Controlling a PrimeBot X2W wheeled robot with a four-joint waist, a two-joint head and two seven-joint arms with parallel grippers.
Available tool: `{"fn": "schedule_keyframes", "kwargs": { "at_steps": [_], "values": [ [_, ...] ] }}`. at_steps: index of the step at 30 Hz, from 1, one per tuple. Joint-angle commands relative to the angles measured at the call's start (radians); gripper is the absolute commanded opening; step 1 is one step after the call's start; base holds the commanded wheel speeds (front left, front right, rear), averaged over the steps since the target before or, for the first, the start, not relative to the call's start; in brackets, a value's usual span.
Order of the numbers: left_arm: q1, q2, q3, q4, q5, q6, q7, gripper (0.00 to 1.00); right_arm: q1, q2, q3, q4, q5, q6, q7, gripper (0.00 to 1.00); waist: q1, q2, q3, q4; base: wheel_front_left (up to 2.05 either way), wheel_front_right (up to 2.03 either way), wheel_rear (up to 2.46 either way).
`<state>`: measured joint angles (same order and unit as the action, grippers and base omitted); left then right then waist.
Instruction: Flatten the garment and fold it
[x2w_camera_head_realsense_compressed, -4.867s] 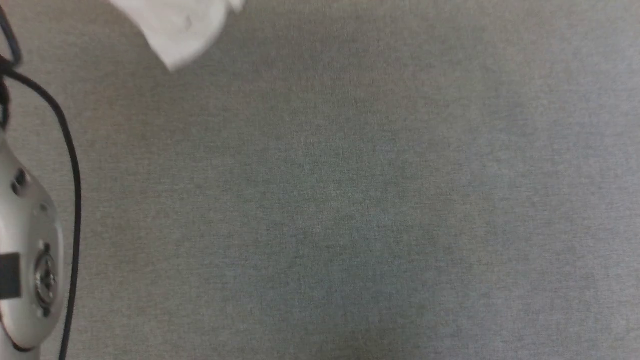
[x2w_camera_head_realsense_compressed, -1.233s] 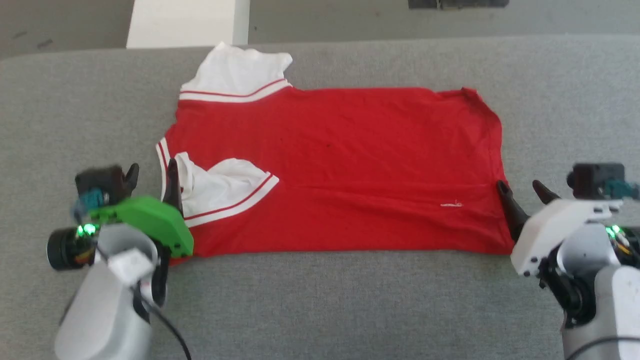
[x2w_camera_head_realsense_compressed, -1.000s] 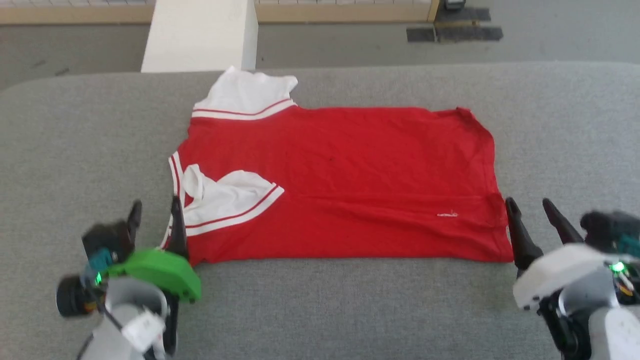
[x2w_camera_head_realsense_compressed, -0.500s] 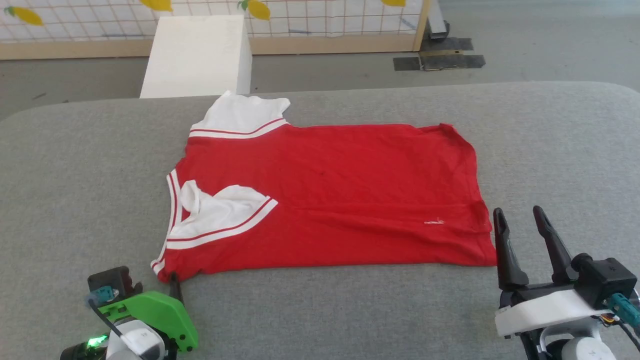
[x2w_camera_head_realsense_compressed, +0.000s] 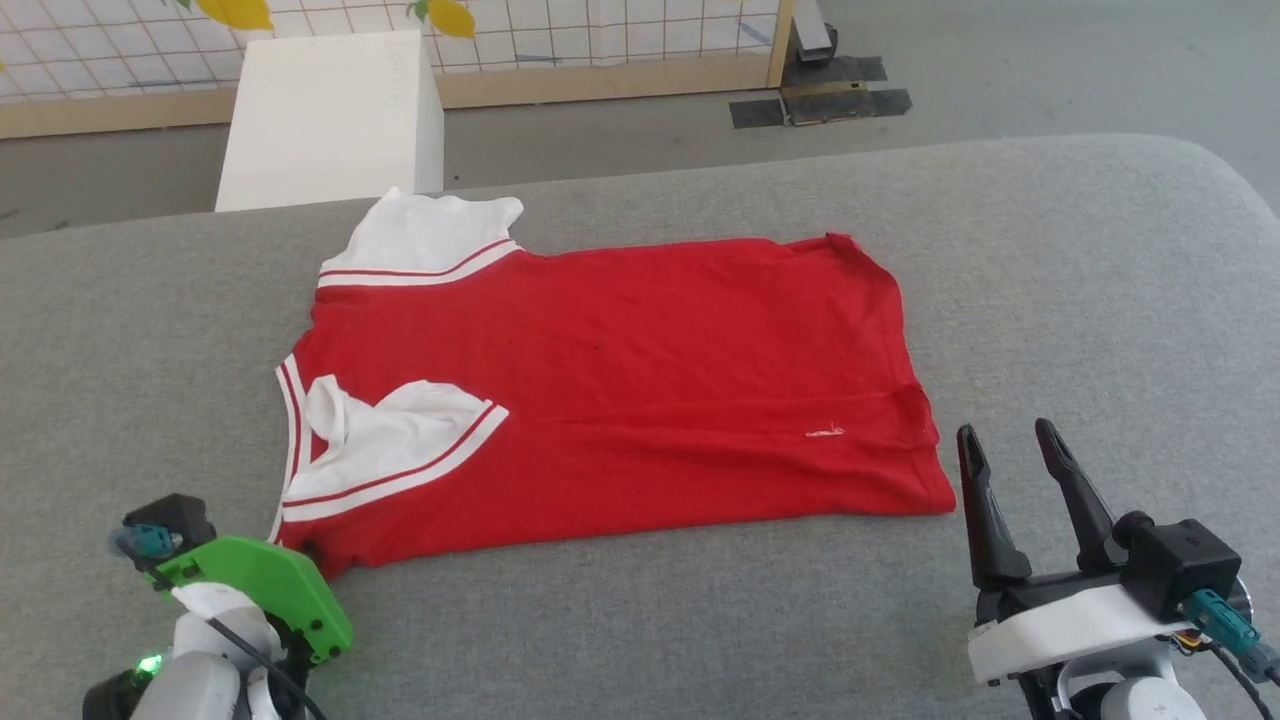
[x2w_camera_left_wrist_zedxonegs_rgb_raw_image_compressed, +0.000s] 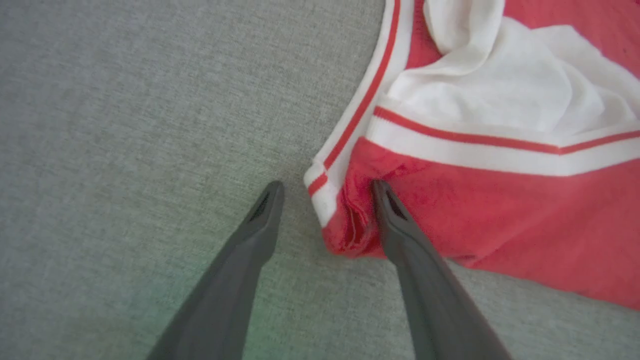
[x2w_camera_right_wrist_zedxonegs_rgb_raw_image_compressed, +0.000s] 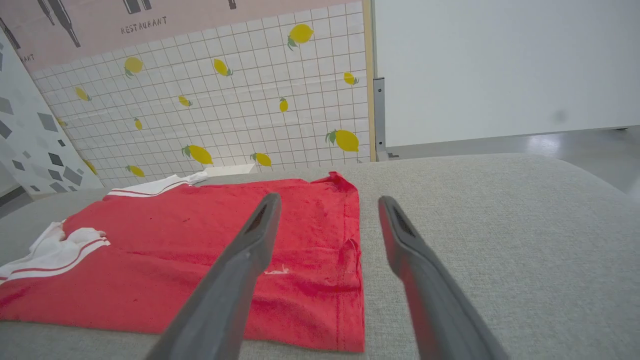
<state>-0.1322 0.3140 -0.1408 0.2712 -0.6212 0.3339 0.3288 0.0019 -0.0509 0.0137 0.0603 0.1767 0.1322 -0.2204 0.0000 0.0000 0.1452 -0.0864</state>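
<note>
Both arms have come down to the garment. Our left jaws, wide, straddle a near corner of the garment (x2w_camera_head_realsense_compressed: 620, 390); our right jaws gape beside its hem. Soft and red, it lies flat on the grey woven bench (x2w_camera_head_realsense_compressed: 1050, 280), one white sleeve (x2w_camera_head_realsense_compressed: 390, 440) crumpled.

Place: staged robot test room.
Backdrop: lemon-print tile panel (x2w_camera_right_wrist_zedxonegs_rgb_raw_image_compressed: 225, 125), upper left of right wrist view; "RESTAURANT" poster (x2w_camera_right_wrist_zedxonegs_rgb_raw_image_compressed: 145, 22) above it.
Floor (x2w_camera_head_realsense_compressed: 1050, 60): bare grey, dark tape patches (x2w_camera_head_realsense_compressed: 865, 101) at head view's top.
Bench (x2w_camera_head_realsense_compressed: 1050, 300): grey, cloth-covered.
</note>
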Motion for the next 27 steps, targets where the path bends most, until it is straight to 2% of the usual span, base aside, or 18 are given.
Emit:
{"fn": "schedule_keyframes", "kwargs": {
  "at_steps": [1,8,16,25,26,27],
  "values": [
    [-0.001,-0.001,-0.005,0.011,-0.014,-0.008,0.013,0.0,-0.007,0.001,0.002,0.005,0.0,-0.002,-0.005,1.0,0.0,0.0,0.005,-0.003,0.0,0.0,0.0],
    [0.003,-0.014,-0.019,-0.005,-0.012,-0.028,-0.024,0.0,-0.027,0.001,-0.023,0.034,-0.015,-0.002,0.048,1.0,0.0,0.0,0.008,0.02,0.0,0.0,0.0],
    [-0.029,-0.034,-0.056,0.006,0.013,-0.058,-0.087,0.0,-0.136,0.001,-0.09,0.15,-0.013,-0.002,0.528,1.0,0.0,0.0,0.021,0.072,0.0,0.0,0.0],
    [-0.064,-0.062,-0.083,0.051,0.026,-0.084,-0.149,0.0,-0.211,0.001,-0.149,0.193,-0.076,-0.002,0.911,1.0,0.0,0.0,0.049,0.114,0.0,0.0,0.0],
    [-0.068,-0.063,-0.085,0.057,0.026,-0.088,-0.156,0.0,-0.212,0.001,-0.152,0.193,-0.075,-0.002,0.95,0.93,0.0,0.0,0.051,0.118,0.0,0.0,0.0],
    [-0.07,-0.064,-0.086,0.062,0.026,-0.091,-0.16,0.0,-0.211,0.001,-0.152,0.192,-0.072,-0.002,0.978,0.53,0.0,0.0,0.051,0.12,0.0,0.0,0.0]
  ]
}}
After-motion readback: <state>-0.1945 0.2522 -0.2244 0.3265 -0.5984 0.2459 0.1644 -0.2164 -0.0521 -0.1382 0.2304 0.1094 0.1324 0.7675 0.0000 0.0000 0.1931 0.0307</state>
